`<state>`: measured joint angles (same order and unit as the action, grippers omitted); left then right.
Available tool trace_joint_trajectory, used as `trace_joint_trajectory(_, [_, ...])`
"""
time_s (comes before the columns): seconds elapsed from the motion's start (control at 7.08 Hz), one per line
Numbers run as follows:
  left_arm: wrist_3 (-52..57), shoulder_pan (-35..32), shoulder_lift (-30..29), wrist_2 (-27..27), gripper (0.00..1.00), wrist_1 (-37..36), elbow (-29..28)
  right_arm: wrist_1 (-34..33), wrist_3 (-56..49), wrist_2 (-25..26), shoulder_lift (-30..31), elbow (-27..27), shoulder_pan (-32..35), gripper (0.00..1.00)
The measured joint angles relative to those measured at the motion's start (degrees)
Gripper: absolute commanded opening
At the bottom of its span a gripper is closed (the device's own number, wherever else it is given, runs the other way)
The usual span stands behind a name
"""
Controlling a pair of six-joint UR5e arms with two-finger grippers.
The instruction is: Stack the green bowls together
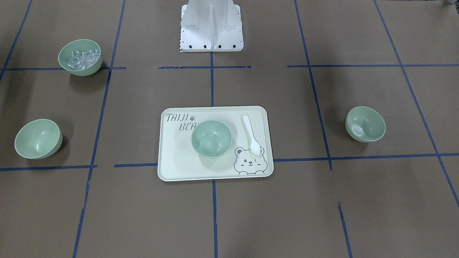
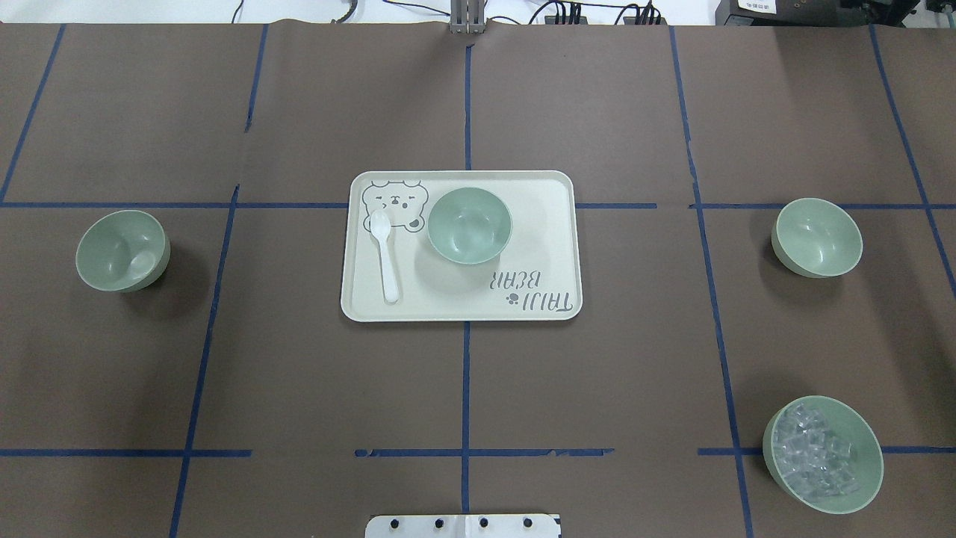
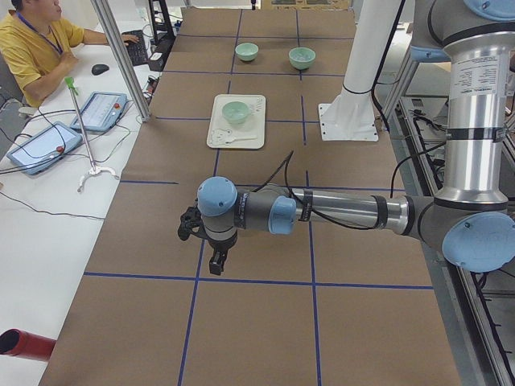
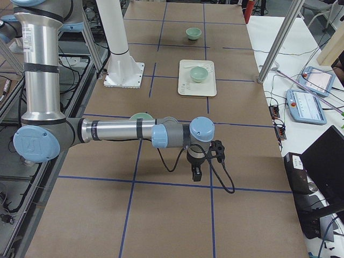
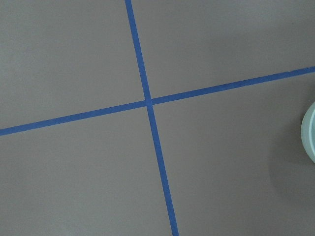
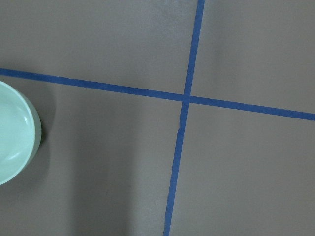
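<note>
The robot's left hand hangs fingers-down well above the brown worktop. It sits at the end of a forearm stretched out level over a blue tape line. From this side view it cannot be told whether its fingers are apart or together. On the robot's right side the right hand hangs the same way, and its grip is just as impossible to judge.

Each wrist camera looks straight down on a crossing of tape. The left green bowl clips the edge of the left wrist view, and the right green bowl clips the edge of the right wrist view.

The three bowls stand well apart, unstacked and open side up. The centre green bowl sits on a cream tray printed with a bear, just beside a white spoon. The other two stand on the bare worktop, out to either side of the tray.

On the robot's right, nearer its base plate, stands a fourth green bowl filled with ice cubes.
</note>
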<state>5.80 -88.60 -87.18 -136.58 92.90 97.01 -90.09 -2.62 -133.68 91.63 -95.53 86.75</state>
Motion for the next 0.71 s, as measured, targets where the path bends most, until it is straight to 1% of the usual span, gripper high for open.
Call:
trace_joint_trajectory(0.42, [0.0,0.1,-0.5,0.3,1.0,0.2,0.0,0.1,0.4,-0.1,-1.3,-0.4,-0.3,1.0])
trace_joint_trajectory(0.71, [-0.3,0.2,-2.6,0.3,1.0,0.5,-0.3,2.1,0.9,-0.3,-2.9,0.1,-1.7,1.0])
